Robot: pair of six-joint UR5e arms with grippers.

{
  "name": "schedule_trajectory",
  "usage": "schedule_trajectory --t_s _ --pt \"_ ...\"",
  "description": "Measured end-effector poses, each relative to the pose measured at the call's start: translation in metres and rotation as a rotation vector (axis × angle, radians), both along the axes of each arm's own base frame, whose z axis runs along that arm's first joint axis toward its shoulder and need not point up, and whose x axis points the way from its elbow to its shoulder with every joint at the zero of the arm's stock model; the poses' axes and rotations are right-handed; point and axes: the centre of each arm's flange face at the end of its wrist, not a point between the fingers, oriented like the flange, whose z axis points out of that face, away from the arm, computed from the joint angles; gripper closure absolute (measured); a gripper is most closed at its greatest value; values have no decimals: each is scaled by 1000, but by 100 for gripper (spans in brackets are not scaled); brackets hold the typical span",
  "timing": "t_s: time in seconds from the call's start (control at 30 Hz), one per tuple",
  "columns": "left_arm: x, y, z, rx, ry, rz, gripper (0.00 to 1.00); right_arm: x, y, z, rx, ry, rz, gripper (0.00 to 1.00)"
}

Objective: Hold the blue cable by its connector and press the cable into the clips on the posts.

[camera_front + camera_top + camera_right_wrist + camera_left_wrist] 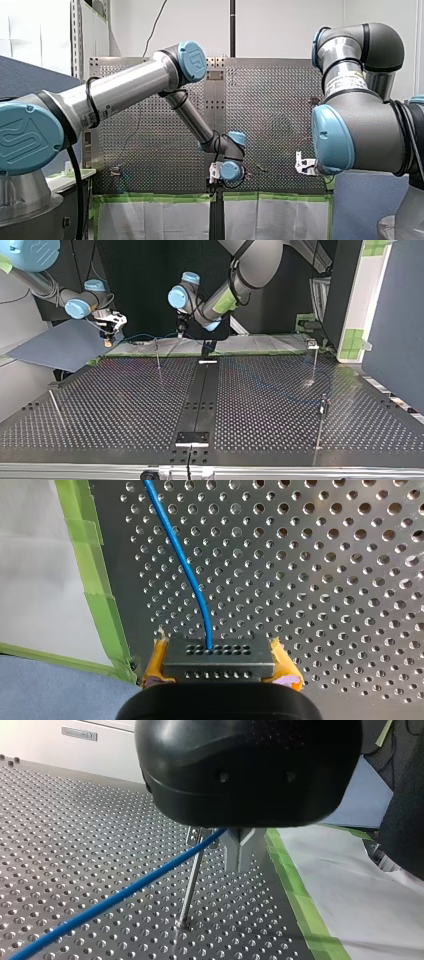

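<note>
My right gripper [218, 652] is shut on a dark grey connector [218, 665], with yellow pads [156, 661] on both sides of it. The blue cable [182, 565] leaves the connector and runs ahead over the perforated table [325, 580]. My left gripper [240, 866] has its metal fingers [235, 847] shut on the blue cable [125, 895], right beside the top of a thin post [191, 880]. In the top view my right gripper [108, 339] hangs at the far left and my left gripper [179, 331] near a post [158, 355], with the cable [142, 336] strung between them.
More posts stand at the top view's right [314, 360], near right [321, 427] and near left [56, 407]. A black rail [197, 400] runs down the table's middle. Green tape [300, 910] and white paper [360, 890] border the far edge.
</note>
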Motion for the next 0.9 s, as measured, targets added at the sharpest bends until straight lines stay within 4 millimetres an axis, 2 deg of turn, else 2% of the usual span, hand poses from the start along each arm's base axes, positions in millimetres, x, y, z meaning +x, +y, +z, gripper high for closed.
schedule_trajectory --t_s 0.13,0.3,0.4,0.9 --pt "6 1 -2 -9 2 -10 100 2 -1 0 -8 -4 5 100" --pt "15 1 -17 8 25 -11 100 4 -1 1 -16 -14 14 100" --pt "23 0 -18 4 30 -11 100 5 -2 1 -19 -16 15 100" --pt "83 -4 26 -37 -13 10 100 1 -15 8 -48 -35 2 100"
